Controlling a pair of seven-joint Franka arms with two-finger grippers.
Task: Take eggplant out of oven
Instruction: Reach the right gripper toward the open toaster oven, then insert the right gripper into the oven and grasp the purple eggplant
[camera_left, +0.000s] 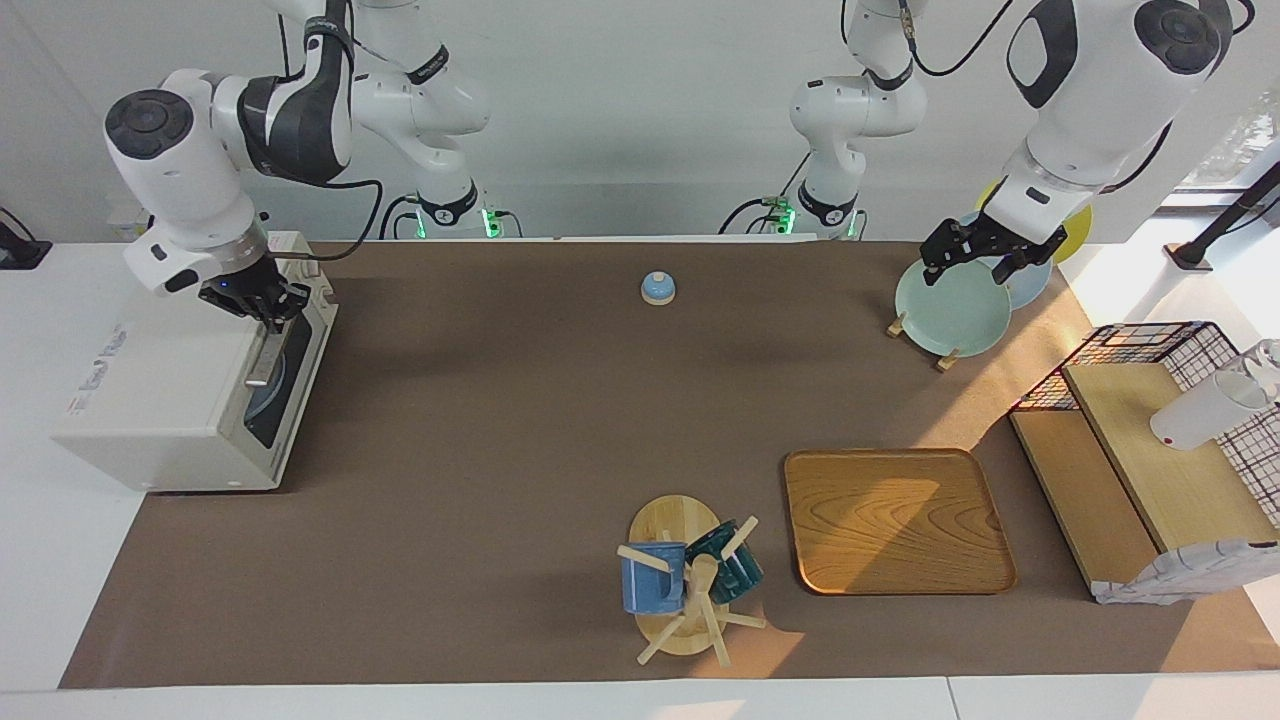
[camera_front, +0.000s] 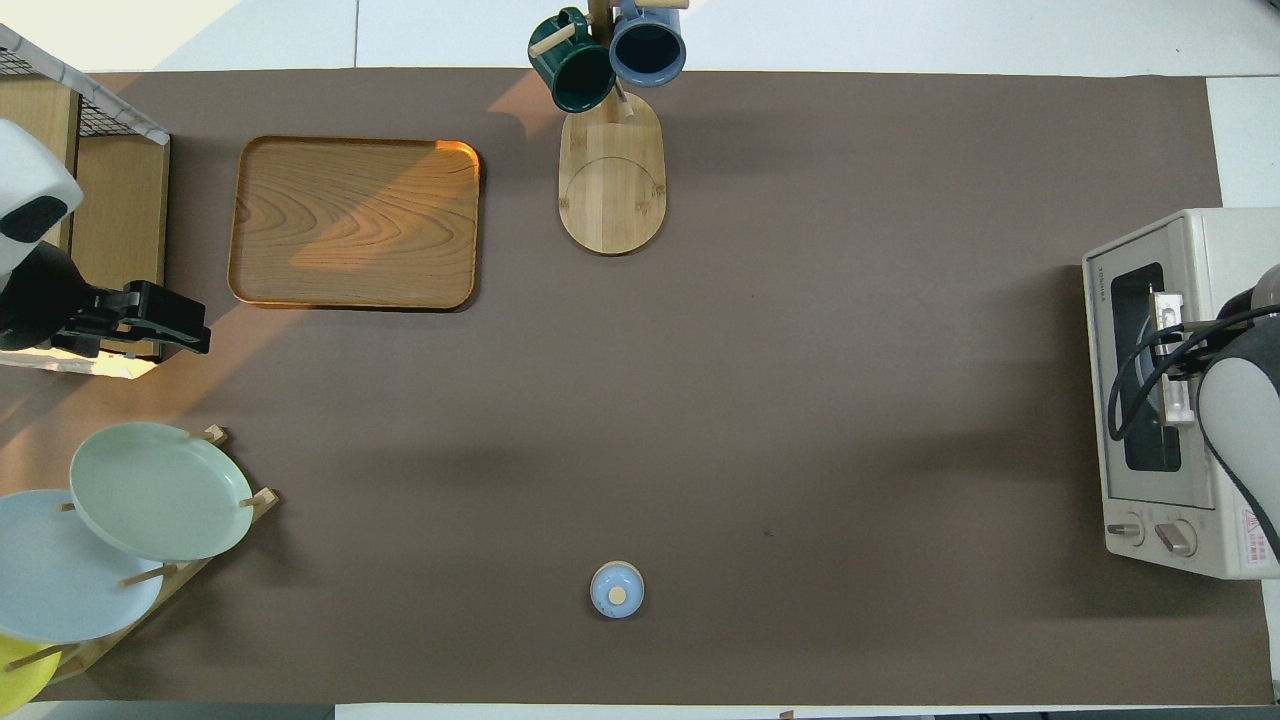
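We see the oven (camera_left: 185, 385) at the right arm's end of the bench (camera_left: 520, 420), its door up. Our right pincer (camera_left: 272, 318) is shut tight by the door handle (camera_left: 264, 352). The eggplant is hidden from us. Our left pincer (camera_left: 985, 262) waits wide apart over the plates (camera_left: 952, 306).

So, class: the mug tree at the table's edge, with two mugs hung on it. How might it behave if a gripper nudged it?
The mug tree would probably tip rather than slide: both mugs, blue and green, hang high on its pegs. Its flat wooden base may steady it somewhat. The mugs could swing or slip off.
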